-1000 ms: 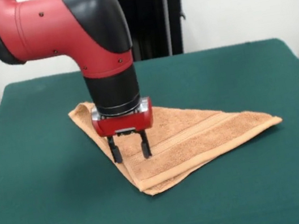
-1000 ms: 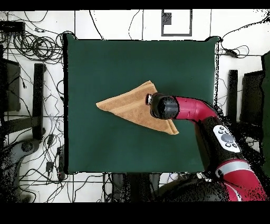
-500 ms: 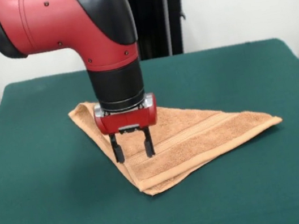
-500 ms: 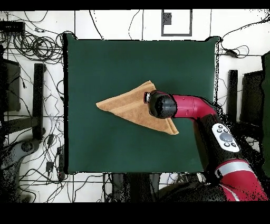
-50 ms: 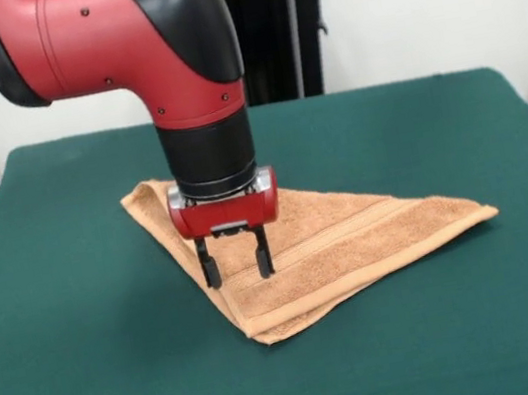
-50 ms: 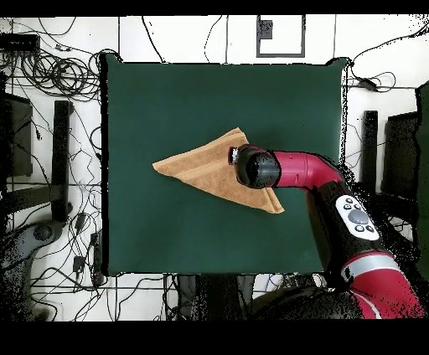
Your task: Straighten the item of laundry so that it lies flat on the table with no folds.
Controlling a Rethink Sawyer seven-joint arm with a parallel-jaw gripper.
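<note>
1. Towel first: a tan-orange terry towel with woven border bands lies folded into a rough triangle on the large dark green felt-like worktop, a little right of centre in the front view.
2. Its three corners in that view: one at the upper left of the cloth, one at the lower middle where layered edges meet, and one long point stretching to the right.
3. A doubled edge shows along the lower side, so the cloth is not spread in a single layer.
4. In the overhead view the same towel sits near the middle of the worktop, its long point aimed at the frame's left and a short corner at the lower right.
5. The red and black arm's hand hangs straight down over the left part of the towel – its two dark fingers stand apart, released, with nothing between them.
6. The fingertips sit at or just above the cloth near its left folded edge; actual contact cannot be told.
7. From above, the hand itself is hidden under the arm's black wrist, which covers the towel's right portion.
8. Bare green worktop surrounds the towel on every side – no edge of it reaches the rim.
</note>
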